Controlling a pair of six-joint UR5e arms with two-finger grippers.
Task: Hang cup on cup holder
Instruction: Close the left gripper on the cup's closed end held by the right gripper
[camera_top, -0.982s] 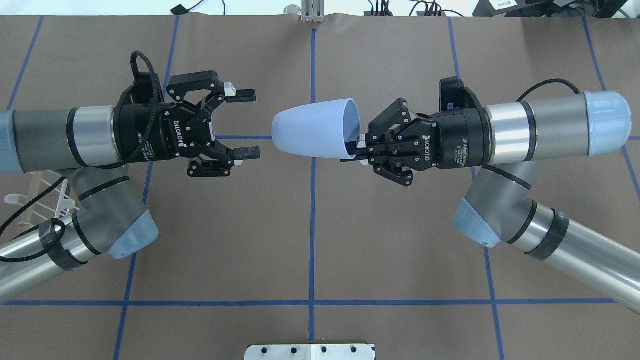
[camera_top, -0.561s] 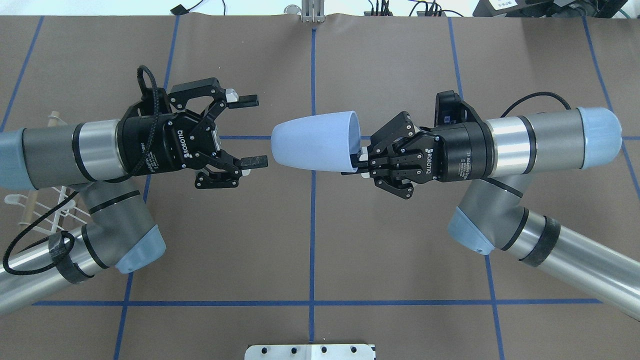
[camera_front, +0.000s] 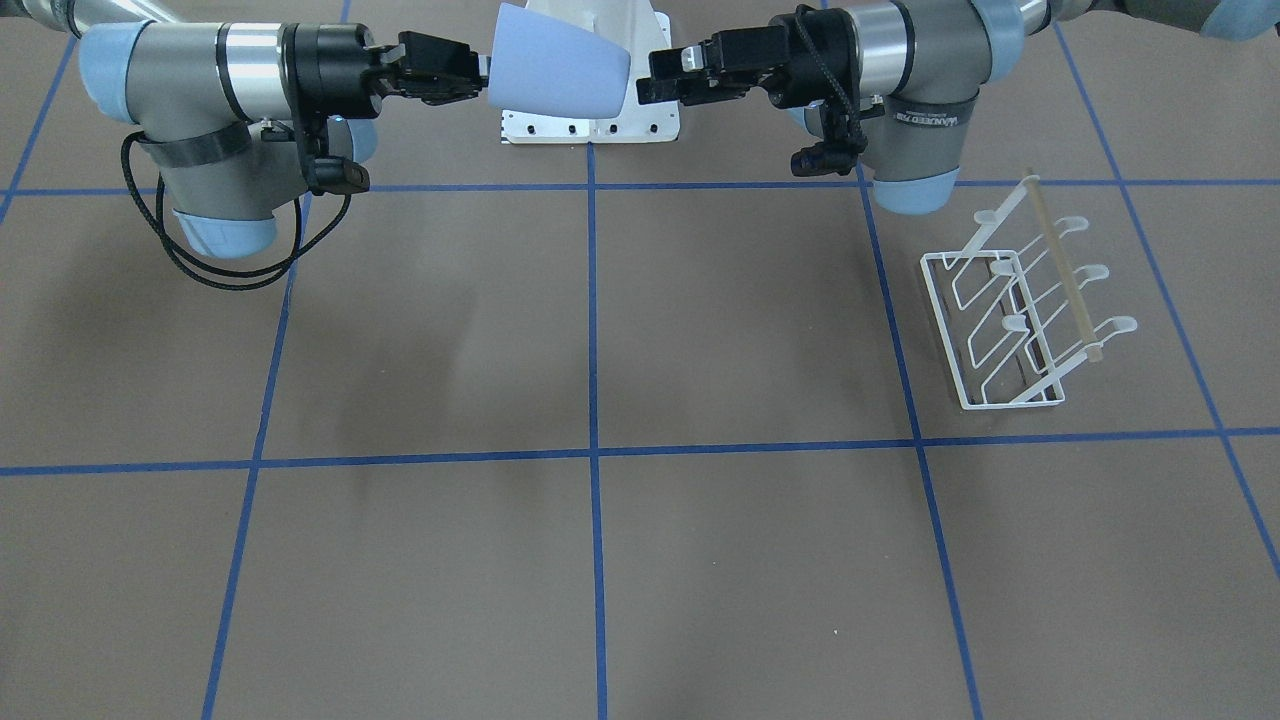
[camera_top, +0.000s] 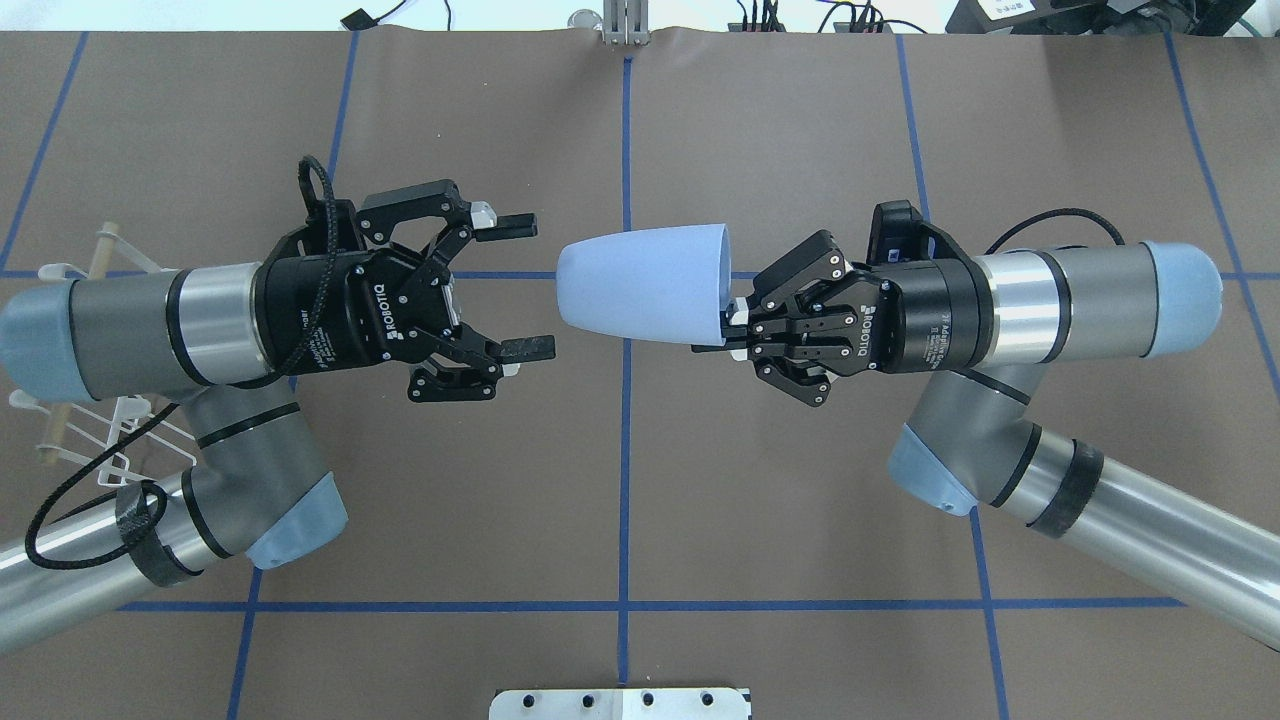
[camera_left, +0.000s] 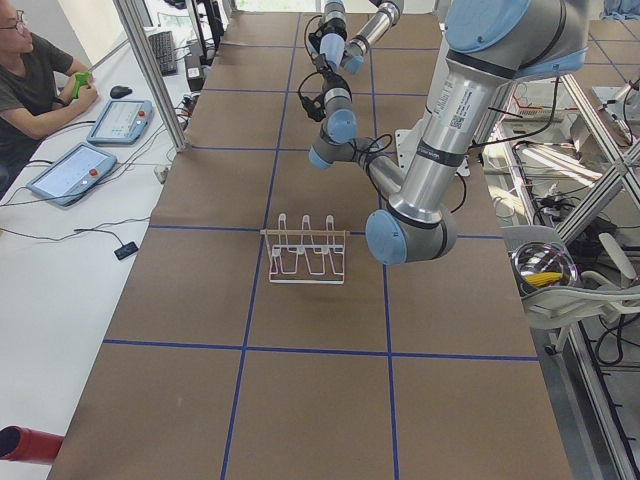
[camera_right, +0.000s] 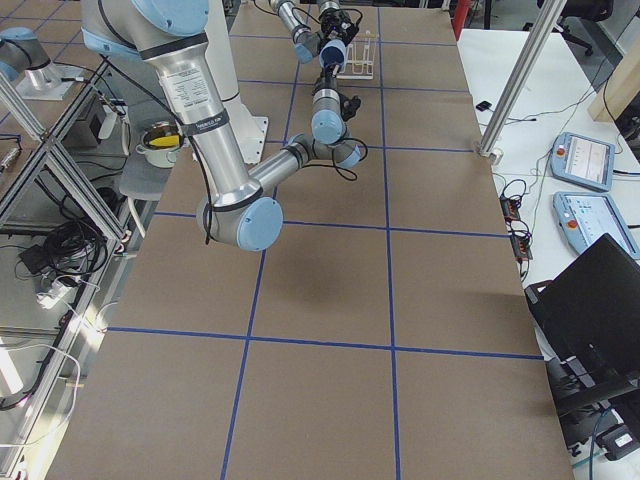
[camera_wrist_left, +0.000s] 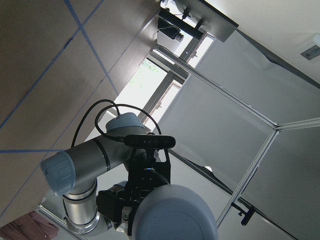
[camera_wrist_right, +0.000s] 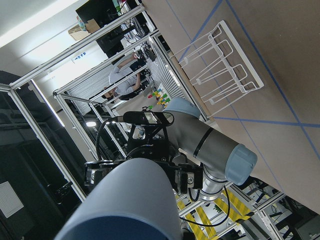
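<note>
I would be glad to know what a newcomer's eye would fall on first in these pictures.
The light blue cup hangs sideways in mid-air over the middle of the table, with the right gripper shut on its rim. Facing it, the left gripper is open just short of the cup's base. The white rack stands on the table at the robot's left.

Cup (camera_top: 640, 287) between left tool (camera_top: 522, 284) and right tool (camera_top: 724, 321); cup holder (camera_front: 1064, 272) on table (camera_top: 800, 500), robot's left
</note>
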